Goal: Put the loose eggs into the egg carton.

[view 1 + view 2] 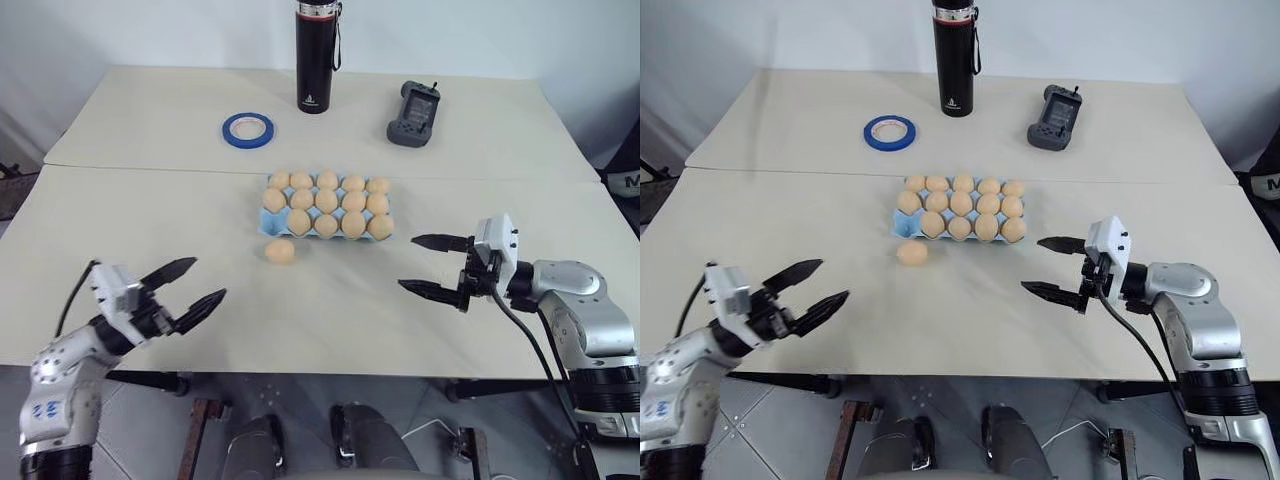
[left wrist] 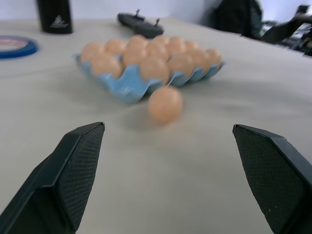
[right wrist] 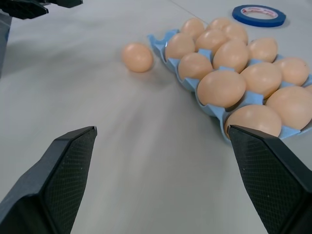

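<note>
Left eye view: I'm seeing my left gripper [image 1: 183, 288] hovering at seven o'clock and my right gripper [image 1: 432, 265] at four, both spread wide, empty. One loose tan oval egg [image 1: 280, 251] is lying mid-table, just off the light blue moulded egg carton [image 1: 269, 226] at its seven-o'clock corner; fourteen eggs are sitting inside.

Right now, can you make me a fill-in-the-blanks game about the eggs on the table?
1. The number of loose eggs lying on the table is ____.
2. The egg carton is coloured light ____.
3. The loose egg lies nearer the ____ gripper.
4. The left gripper and right gripper both have their fingers ____.

Missing words: one; blue; left; open
</note>
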Robot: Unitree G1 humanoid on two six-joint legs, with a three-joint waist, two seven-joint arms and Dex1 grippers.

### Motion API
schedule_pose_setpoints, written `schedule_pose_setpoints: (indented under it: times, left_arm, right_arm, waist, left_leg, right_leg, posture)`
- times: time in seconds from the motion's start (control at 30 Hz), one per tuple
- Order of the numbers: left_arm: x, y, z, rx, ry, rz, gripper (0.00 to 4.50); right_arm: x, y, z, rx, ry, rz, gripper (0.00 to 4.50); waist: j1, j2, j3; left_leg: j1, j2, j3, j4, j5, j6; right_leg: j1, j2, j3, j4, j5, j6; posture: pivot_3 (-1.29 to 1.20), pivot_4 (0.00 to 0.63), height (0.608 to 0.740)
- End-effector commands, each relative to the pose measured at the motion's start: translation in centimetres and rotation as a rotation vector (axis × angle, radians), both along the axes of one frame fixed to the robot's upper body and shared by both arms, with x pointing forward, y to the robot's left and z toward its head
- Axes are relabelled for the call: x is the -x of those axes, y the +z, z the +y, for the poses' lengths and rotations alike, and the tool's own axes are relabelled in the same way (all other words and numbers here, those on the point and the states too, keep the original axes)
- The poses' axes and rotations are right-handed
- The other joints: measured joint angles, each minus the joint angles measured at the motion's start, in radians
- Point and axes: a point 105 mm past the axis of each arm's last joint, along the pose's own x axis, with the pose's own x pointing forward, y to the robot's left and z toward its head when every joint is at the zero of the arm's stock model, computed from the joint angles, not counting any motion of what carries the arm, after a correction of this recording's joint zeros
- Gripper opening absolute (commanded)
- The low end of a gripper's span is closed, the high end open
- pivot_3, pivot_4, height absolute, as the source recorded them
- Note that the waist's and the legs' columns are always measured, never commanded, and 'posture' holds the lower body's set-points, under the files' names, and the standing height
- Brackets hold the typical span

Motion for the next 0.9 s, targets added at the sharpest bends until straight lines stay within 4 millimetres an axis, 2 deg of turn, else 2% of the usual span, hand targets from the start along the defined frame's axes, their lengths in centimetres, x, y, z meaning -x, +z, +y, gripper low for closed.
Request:
schedule_pose_setpoints:
  times: [0.03,0.13,0.27,0.47,0.9]
  left_arm:
    - [-1.4,0.4,-2.4,-0.034,0.009,-0.010,4.50]
    - [-2.7,0.1,-4.7,-0.039,0.007,-0.017,4.50]
    - [-4.0,-0.9,-6.0,-0.021,0.050,0.035,4.50]
    - [-5.6,-2.0,-6.9,-0.040,0.080,0.064,4.50]
    - [-7.2,-3.0,-9.1,-0.066,0.037,0.087,4.50]
  right_arm:
    - [0.0,0.8,0.2,-0.005,-0.018,-0.052,4.47]
    - [0.0,1.0,0.4,-0.011,-0.029,-0.063,4.47]
    - [-0.1,1.0,0.6,-0.013,-0.042,-0.082,4.47]
    - [-0.1,1.2,1.2,-0.026,-0.044,-0.091,4.47]
    - [-0.4,1.2,1.5,-0.030,-0.057,-0.102,4.47]
  waist:
    - [0.000,0.000,0.000]
    - [-0.002,0.000,0.000]
    - [-0.007,0.000,0.000]
    - [-0.005,0.000,0.000]
    - [0.007,0.000,0.000]
  left_leg:
    - [0.000,0.000,0.000,0.000,0.000,0.000]
    - [0.000,0.000,0.000,0.000,0.001,-0.001]
    - [0.000,0.000,0.000,0.001,0.001,-0.002]
    - [0.000,0.001,0.000,0.005,0.002,-0.003]
    - [0.000,0.000,0.000,0.007,0.002,-0.003]
  right_leg:
    - [0.000,0.000,0.000,0.000,0.000,0.000]
    - [0.000,0.001,0.001,0.000,0.000,0.001]
    - [0.000,0.002,0.001,0.001,0.000,0.002]
    - [0.000,0.002,0.001,0.003,0.001,0.002]
    - [0.001,0.002,0.001,0.003,0.002,0.004]
  posture:
    - [0.00,0.150,0.740]
    - [0.00,0.150,0.740]
    - [0.00,0.150,0.740]
    - [0.00,0.150,0.740]
    - [0.00,0.150,0.740]
